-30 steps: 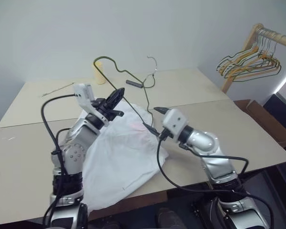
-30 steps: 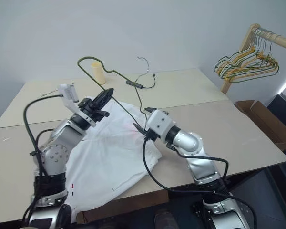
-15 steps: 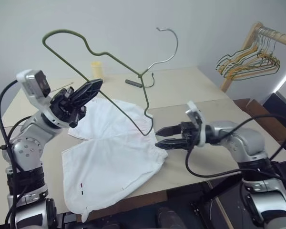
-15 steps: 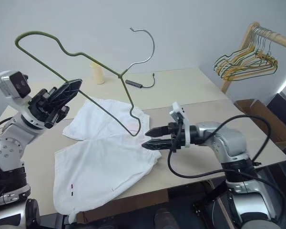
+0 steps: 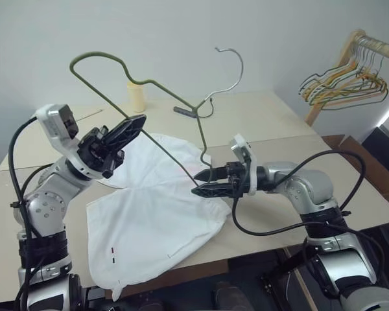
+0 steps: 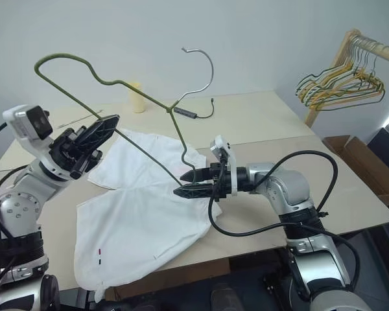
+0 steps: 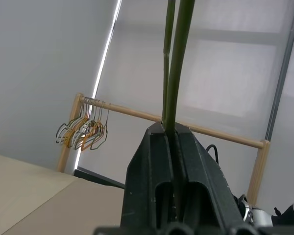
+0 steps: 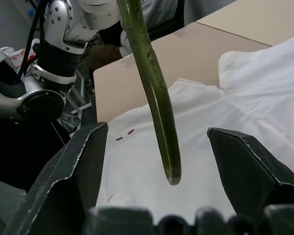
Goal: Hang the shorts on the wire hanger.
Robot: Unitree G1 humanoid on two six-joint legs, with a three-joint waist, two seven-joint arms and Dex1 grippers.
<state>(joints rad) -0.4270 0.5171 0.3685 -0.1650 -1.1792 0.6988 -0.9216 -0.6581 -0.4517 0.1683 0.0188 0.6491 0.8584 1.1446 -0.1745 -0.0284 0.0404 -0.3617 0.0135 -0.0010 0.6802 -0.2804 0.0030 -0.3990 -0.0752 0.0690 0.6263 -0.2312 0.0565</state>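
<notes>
The white shorts [image 5: 155, 214] lie spread flat on the table's near half. My left gripper [image 5: 136, 123] is raised above their left part and shut on one side of the wire hanger [image 7: 179, 63]. The olive wire hanger, with its silver hook at the top, is held tilted in the air. My right gripper [image 5: 198, 183] points left just above the shorts and is open. The hanger's lower bend [image 8: 166, 156] hangs between its fingers [image 8: 235, 156] and touches neither.
The table [image 5: 279, 123] carries a pale yellow cup [image 5: 137, 97] and a dark cable [image 5: 185, 111] at the back. A wooden rack with bunched hangers [image 5: 340, 87] stands at the back right, and a cardboard box [image 5: 356, 152] sits beside the table's right edge.
The left gripper has raised the hanger a little higher and drawn back to the left. The right gripper has turned to point left and moved in around the hanger's lower bend.
</notes>
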